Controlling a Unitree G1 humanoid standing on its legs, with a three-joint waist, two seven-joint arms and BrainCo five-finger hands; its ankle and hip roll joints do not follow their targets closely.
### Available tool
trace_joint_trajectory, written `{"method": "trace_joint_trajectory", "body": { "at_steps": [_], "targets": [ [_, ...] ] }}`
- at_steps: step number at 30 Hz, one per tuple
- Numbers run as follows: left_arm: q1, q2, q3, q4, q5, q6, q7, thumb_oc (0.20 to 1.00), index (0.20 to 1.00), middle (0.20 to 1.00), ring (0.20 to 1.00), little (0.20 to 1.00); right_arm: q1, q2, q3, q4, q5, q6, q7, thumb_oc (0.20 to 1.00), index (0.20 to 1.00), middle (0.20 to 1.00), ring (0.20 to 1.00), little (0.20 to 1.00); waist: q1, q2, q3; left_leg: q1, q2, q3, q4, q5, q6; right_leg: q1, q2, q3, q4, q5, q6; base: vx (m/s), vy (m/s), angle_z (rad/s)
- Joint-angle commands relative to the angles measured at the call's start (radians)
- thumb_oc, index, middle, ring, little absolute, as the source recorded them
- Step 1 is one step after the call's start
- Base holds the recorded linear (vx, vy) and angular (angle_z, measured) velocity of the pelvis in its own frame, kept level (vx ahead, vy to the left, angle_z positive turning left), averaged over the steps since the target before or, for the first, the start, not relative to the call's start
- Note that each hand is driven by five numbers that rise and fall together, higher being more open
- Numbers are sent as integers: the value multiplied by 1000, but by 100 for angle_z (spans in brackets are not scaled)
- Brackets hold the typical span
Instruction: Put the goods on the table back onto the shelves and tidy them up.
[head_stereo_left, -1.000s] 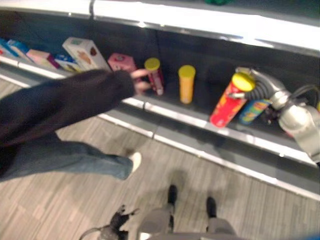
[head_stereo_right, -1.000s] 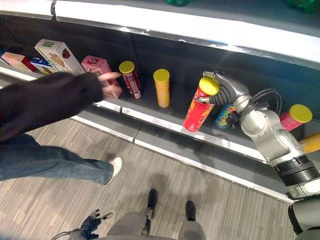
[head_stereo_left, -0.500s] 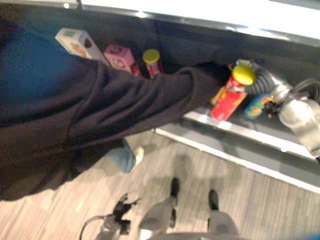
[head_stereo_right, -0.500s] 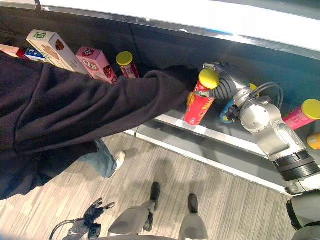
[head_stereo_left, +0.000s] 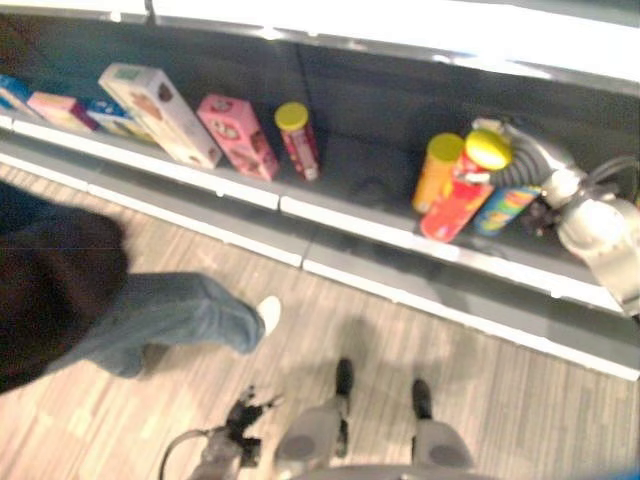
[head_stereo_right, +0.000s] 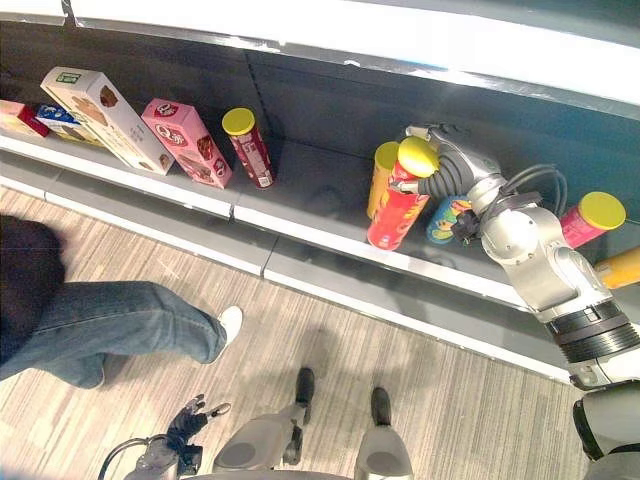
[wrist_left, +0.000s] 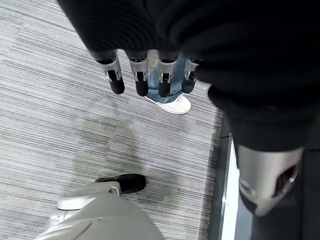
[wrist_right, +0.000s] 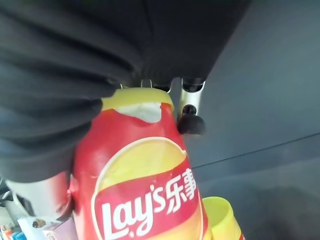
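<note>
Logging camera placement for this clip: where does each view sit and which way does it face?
Left and right eye views: on the head, looking down at the shelf; right hand on the red can.
Left wrist view: along the left hand, at the floor.
Right wrist view: close behind the red can.
Shared: red can, orange can.

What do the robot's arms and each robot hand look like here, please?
The right arm is silver-grey with rounded joint housings, a black ribbed ring near its base and black cables looping beside the wrist. A dark ribbed cover wraps the palm and thumb base of the right robot hand. The left robot hand shows the same dark ribbed cover, with silver fingers ending in dark rounded tips.
</note>
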Motion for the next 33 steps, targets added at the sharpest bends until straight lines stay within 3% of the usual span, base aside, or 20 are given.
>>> {"method": "trace_joint_trajectory", "body": {
  "at_steps": [1, 9, 19, 23, 25, 26, 28, 29, 30, 33],
  "targets": [
    [1, 49, -6, 44, 33, -6, 14, 1000, 1000, 1000, 1000, 1000, 4, 20, -30, -92, -9, -40, -23, 200, 200, 200, 200, 200, 12, -50, -109, 17, 84, 74, 31, -129, -78, -48, -41, -20, 21, 12, 34, -20, -24, -4],
    [-21, 43, -6, 74, 61, 2, 13, 1000, 1000, 1000, 1000, 1000, 56, 8, -53, -125, 5, -46, 0, 200, 200, 200, 200, 200, -10, -65, -155, 41, 101, 101, 1, -122, -93, -20, -15, -31, -28, 30, 41, 5, -1, -1],
    [-34, 39, 3, 76, 81, 4, 16, 1000, 1000, 1000, 1000, 1000, 105, -24, -80, -173, 23, -64, 19, 200, 200, 200, 200, 200, -36, -80, -172, 103, 136, 127, 2, -139, -102, 10, 5, -17, 1, -8, 20, 38, -34, -15],
    [-39, 46, 8, 50, 65, 1, 12, 1000, 1000, 1000, 1000, 1000, 104, -26, -87, -182, 27, -70, 12, 200, 200, 200, 200, 200, -36, -95, -147, 55, 154, 126, 145, -180, -113, -1, 11, -11, 46, -30, 5, -33, -82, -7],
    [-38, 50, 9, 11, 53, 1, 8, 1000, 1000, 1000, 1000, 1000, 97, -24, -97, -199, 31, -68, 11, 200, 200, 200, 200, 200, -21, -106, -105, -23, 151, 88, 332, -174, -129, 10, 13, -7, 69, -40, -12, -58, -50, 1],
    [-39, 51, 9, 10, 53, 2, 8, 1000, 1000, 1000, 1000, 1000, 96, -23, -97, -199, 31, -68, 11, 200, 200, 200, 200, 200, -23, -105, -105, -29, 152, 85, 342, -178, -129, 9, 14, -8, 70, -40, -12, -59, 13, 4],
    [-42, 59, 9, 3, 45, -2, 13, 1000, 1000, 1000, 1000, 1000, 81, -19, -86, -194, 41, -69, 7, 200, 200, 200, 200, 200, -13, -108, -91, -78, 136, 12, 413, -151, -152, 3, 12, 2, 77, -43, -11, 42, 121, 0],
    [-33, 64, 10, -6, 29, -5, 6, 1000, 1000, 1000, 1000, 1000, 78, -31, -81, -192, 45, -67, 15, 200, 200, 200, 200, 200, -15, -111, -105, -64, 171, -18, 331, -168, -155, 3, 3, 15, 68, -46, 2, 118, 159, -7],
    [-33, 64, 10, -6, 29, -5, 6, 1000, 1000, 1000, 1000, 1000, 78, -31, -81, -191, 46, -67, 15, 200, 200, 200, 200, 200, -13, -112, -104, -58, 171, -16, 325, -167, -156, 6, 3, 17, 67, -46, 2, 179, 234, -20],
    [-23, 73, 4, -10, 11, -13, 13, 1000, 1000, 1000, 1000, 1000, 59, -34, -67, -186, 65, -71, 15, 200, 200, 200, 200, 200, 0, -111, -127, -61, 244, -121, 182, -119, -166, 11, -20, 78, 40, -52, 30, 200, 353, -33]
  ]
}}
